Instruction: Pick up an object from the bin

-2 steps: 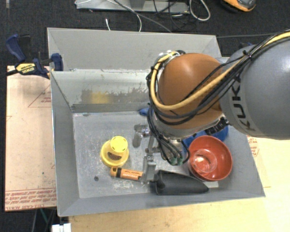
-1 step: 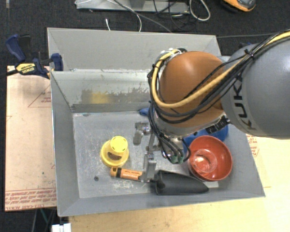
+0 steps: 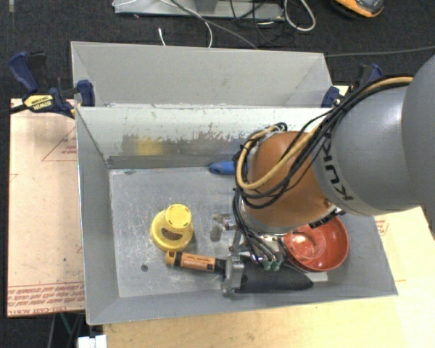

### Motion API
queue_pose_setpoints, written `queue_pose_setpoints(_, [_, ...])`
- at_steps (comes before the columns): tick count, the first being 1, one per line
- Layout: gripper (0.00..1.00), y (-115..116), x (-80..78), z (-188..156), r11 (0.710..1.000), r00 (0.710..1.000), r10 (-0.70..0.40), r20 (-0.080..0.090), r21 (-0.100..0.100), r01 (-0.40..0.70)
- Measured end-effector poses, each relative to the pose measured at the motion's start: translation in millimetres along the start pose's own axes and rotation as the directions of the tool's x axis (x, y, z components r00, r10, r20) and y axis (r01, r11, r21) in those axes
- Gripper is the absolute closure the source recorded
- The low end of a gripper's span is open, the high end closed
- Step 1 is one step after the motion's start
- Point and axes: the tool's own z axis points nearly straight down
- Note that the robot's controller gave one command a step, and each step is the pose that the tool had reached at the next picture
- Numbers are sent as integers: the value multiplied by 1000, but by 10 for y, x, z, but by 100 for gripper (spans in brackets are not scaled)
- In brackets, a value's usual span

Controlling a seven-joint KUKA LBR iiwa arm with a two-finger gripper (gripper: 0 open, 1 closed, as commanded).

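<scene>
— Where is the pincer right now?
— The pincer (image 3: 233, 272) is hanging low over the front part of the bin (image 3: 130, 194), close to the front wall. It is sitting under the arm's orange cover (image 3: 279, 172) and its loops of cable.
— Is it standing wide or narrow?
— I cannot tell; the wiring and shadow are hiding that.
— Which thing is lying nearest to it?
— An orange-brown tube (image 3: 194, 262) is lying flat on the bin floor. Its dark end is pointing at the pincer and coming right up beside it. I cannot tell whether they are touching.
— What is crowding that spot?
— A yellow cup (image 3: 172, 228) is sitting just behind the tube's far end, almost touching it. A long black thing (image 3: 279, 283) is lying along the front wall on the arm's side of the pincer. A red bowl (image 3: 320, 245) is resting behind that, half covered by the arm. A small grey piece (image 3: 219, 225) is lying just behind the pincer. A blue thing (image 3: 221, 168) is peeking out by the back wall, well apart.
</scene>
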Motion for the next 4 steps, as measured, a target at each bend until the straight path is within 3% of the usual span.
queue_pose_setpoints(1, [0,-219,23,-358,1000,1000,-1,7,-3,1])
queue_pose_setpoints(2, [0,169,46,173,1000,1000,31,-2,0,-31])
queue_pose_setpoints(3, [0,209,-17,451,999,999,-44,29,-3,44])
queue_pose_setpoints(4, [100,346,-3,466,986,986,165,3,-3,-165])
